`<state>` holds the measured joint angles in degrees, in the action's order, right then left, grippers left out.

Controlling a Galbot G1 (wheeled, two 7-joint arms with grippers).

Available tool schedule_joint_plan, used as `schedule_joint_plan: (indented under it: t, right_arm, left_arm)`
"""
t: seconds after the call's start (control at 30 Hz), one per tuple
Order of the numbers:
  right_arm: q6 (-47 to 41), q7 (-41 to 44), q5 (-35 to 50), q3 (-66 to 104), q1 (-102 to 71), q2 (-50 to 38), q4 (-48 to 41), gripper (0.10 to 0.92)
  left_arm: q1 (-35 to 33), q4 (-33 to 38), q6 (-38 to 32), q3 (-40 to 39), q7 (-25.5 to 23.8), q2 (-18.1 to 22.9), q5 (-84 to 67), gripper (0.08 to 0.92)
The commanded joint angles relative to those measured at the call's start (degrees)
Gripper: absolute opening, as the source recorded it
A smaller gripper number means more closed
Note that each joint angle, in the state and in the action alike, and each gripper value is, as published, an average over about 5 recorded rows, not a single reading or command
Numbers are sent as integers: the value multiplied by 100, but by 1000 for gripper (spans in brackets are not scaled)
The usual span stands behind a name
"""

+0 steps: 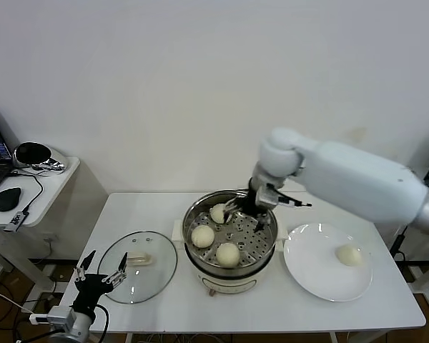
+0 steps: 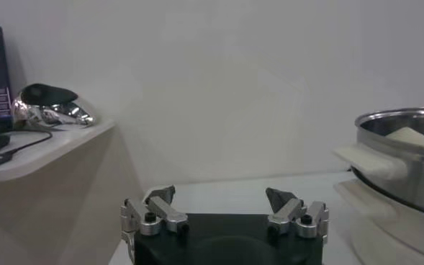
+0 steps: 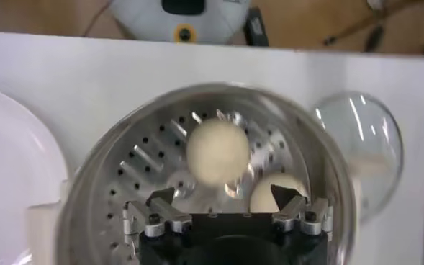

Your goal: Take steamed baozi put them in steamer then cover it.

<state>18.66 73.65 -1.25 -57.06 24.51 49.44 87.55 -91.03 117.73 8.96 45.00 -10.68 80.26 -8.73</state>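
Observation:
The steamer (image 1: 264, 259) stands mid-table with three steamed baozi on its perforated tray: one at the back (image 1: 218, 213), one on the left (image 1: 202, 236), one at the front (image 1: 227, 254). My right gripper (image 1: 233, 209) moves open above the steamer, holding nothing. In the right wrist view the open gripper (image 3: 226, 196) looks down on two buns (image 3: 217, 150) (image 3: 276, 193) in the steamer (image 3: 96, 209). A fourth baozi (image 1: 350, 255) lies on the white plate (image 1: 311, 264). The cover (image 1: 137, 266) lies flat left of the steamer. My left gripper (image 1: 100, 273) is parked open at the table's front-left corner.
A side table (image 1: 50, 182) with a mouse, cables and a shiny object stands to the left. In the left wrist view the open left gripper (image 2: 226, 198) faces the wall, with the steamer (image 2: 406, 165) off to one side. The wall runs close behind the table.

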Motion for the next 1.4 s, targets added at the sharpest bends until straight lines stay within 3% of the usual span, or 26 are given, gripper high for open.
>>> schedule_joint_plan:
  t: [0.03, 0.13, 0.33, 0.67, 1.0, 1.4]
  right_arm:
    - [-3040, -159, 892, 118, 157, -1585, 136, 823]
    - [-3712, -184, 811, 282, -77, -2031, 5, 823]
    - [-3952, -117, 316, 978, -886, -2399, -345, 823]
    - [-3597, -144, -652, 2968, -3273, -2284, -976, 823]
    - [-3354, -126, -1052, 3120, -3644, -2000, -1433, 823]
    - [-2236, -505, -1752, 3231, -3723, -1416, -2218, 823]
  left_arm:
    - [-2, -3, 5, -23, -6, -28, 3, 823]
    - [1, -7, 9, -32, -11, -41, 0, 823]
    - [-14, 7, 25, -63, -24, -66, 5, 823]
    - [-68, -35, 77, -86, -57, -9, 106, 823]
    - [-106, -95, 70, -90, -61, 4, 189, 823]
    - [-80, -182, 69, -87, -65, -18, 267, 823]
